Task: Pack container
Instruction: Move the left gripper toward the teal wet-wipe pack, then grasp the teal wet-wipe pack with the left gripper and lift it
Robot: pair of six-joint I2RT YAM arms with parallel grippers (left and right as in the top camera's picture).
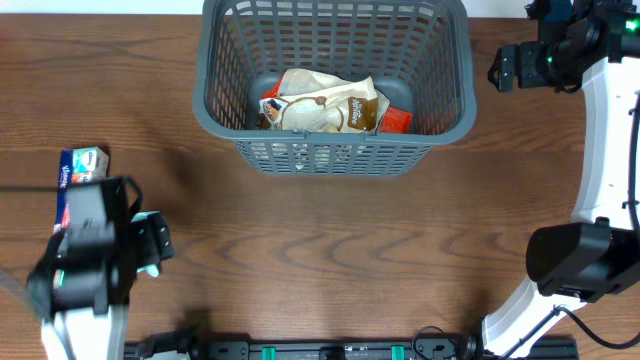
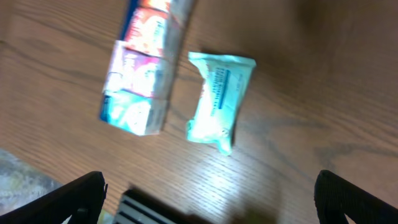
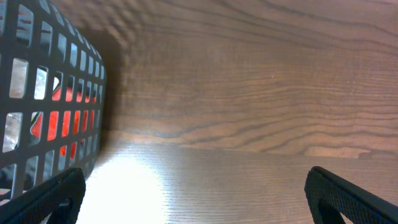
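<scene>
**Inspector:** The left gripper (image 2: pixel 211 198) was noted with its jaws spread wide and nothing between them, hanging over the near left part of the table (image 1: pixel 330 250). What lay beneath it?

**Assistant:** Two items, both on the bare wood. One was a long box (image 2: pixel 140 81), printed in orange, pink and blue. Just beside it, on its right in the wrist view and not touching, lay a pale teal wrapped packet (image 2: pixel 219 99). The print on both was too blurred to read.

**Inspector:** And the right gripper (image 3: pixel 199 198)?

**Assistant:** Its jaws were likewise wide apart and empty. It stood at the far right, outside the container (image 1: pixel 335 150) and near its right-hand wall. The overhead view showed open wood between the fingers and the lattice, so there was no contact.

**Inspector:** Where was the container?

**Assistant:** It stood upright at the far centre of the table, well apart from the items on the left. Its far rim ran out of the overhead picture.

**Inspector:** Contents?

**Assistant:** A crumpled beige and brown snack bag (image 1: pixel 325 100) lay on the bottom. A red packet (image 1: pixel 398 121) showed from under its right side, and the same red was visible through the slots in the right wrist view. An orange edge also showed at the bag's left; I could not tell whether that was a separate item.
</scene>
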